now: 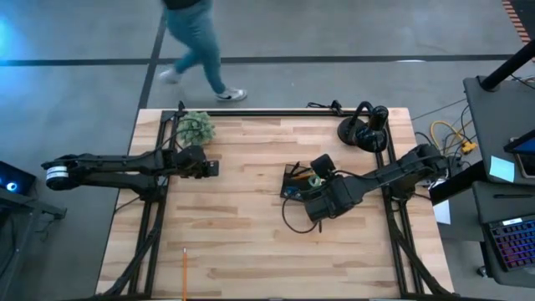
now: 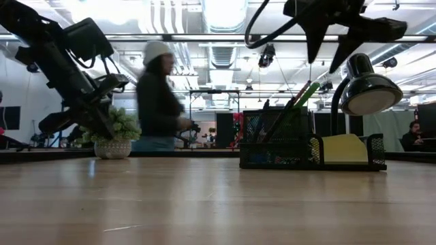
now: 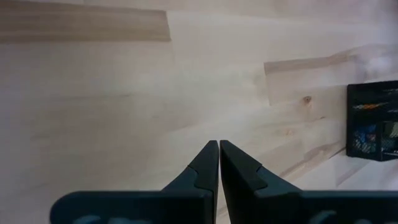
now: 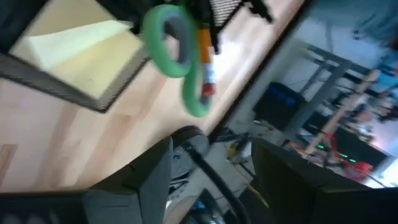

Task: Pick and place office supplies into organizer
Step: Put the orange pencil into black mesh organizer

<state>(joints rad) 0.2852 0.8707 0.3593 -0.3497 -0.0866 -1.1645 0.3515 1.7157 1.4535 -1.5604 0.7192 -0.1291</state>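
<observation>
The black mesh organizer (image 1: 294,186) stands on the table right of centre. Green-handled scissors (image 4: 177,53) and an orange pencil (image 4: 205,53) stick up out of it, and a yellow sticky-note pad (image 4: 78,40) lies in a side compartment. In the low view the organizer (image 2: 310,151) shows the scissors (image 2: 305,94) leaning up out of it and the pad (image 2: 344,148). My right gripper (image 4: 211,168) hangs open just above the organizer (image 2: 332,47), with nothing between its fingers. My left gripper (image 3: 219,163) is shut and empty over bare table at the left (image 1: 211,167).
A black desk lamp (image 1: 364,130) stands at the far right, close behind the organizer. A small green plant (image 1: 196,127) sits at the far left near my left arm. One orange pencil (image 1: 184,274) lies at the table's near edge. A person (image 1: 196,38) walks beyond the far edge.
</observation>
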